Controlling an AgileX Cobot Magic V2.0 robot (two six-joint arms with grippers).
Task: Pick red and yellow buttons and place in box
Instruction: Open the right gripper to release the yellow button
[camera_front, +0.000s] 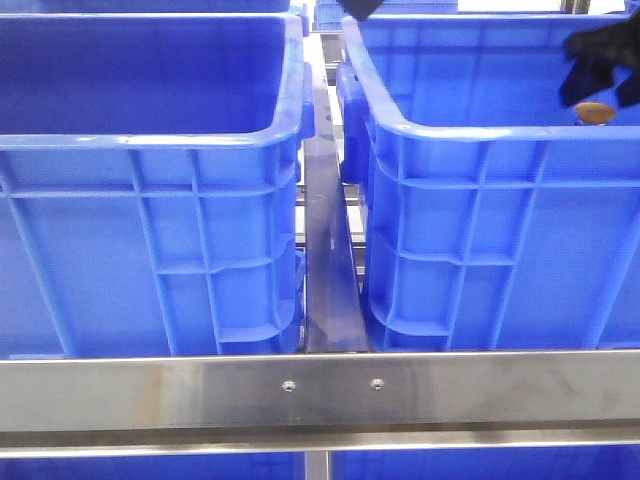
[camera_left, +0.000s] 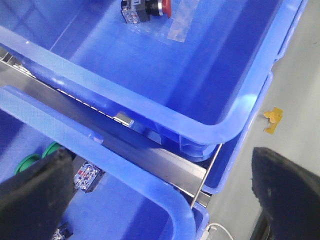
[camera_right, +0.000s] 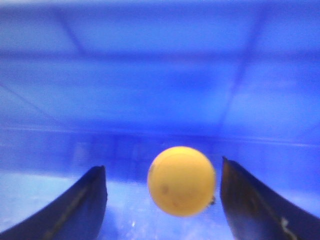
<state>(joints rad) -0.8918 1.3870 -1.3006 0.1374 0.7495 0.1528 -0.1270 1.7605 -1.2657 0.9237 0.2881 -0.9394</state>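
A yellow button (camera_right: 181, 181), round and domed, sits between my right gripper's (camera_right: 163, 164) open fingers. It is close to one finger (camera_right: 250, 200) and clear of the other (camera_right: 80, 205). In the front view the right gripper (camera_front: 598, 65) hangs inside the right blue crate (camera_front: 480, 200), with the yellow button (camera_front: 595, 112) just under it. A red button (camera_left: 147, 9) on a dark body lies on the floor of the farther crate (camera_left: 210, 65) in the left wrist view. My left gripper (camera_left: 160, 152) is wide open and empty above the crate rims.
The left blue crate (camera_front: 150, 200) stands beside the right one, with a metal rail (camera_front: 325, 260) between them. A steel bar (camera_front: 320, 390) runs across the front. Green buttons (camera_left: 37, 157) and a switch block (camera_left: 87, 175) lie in the nearer crate. Yellow tape (camera_left: 273, 120) is on the floor.
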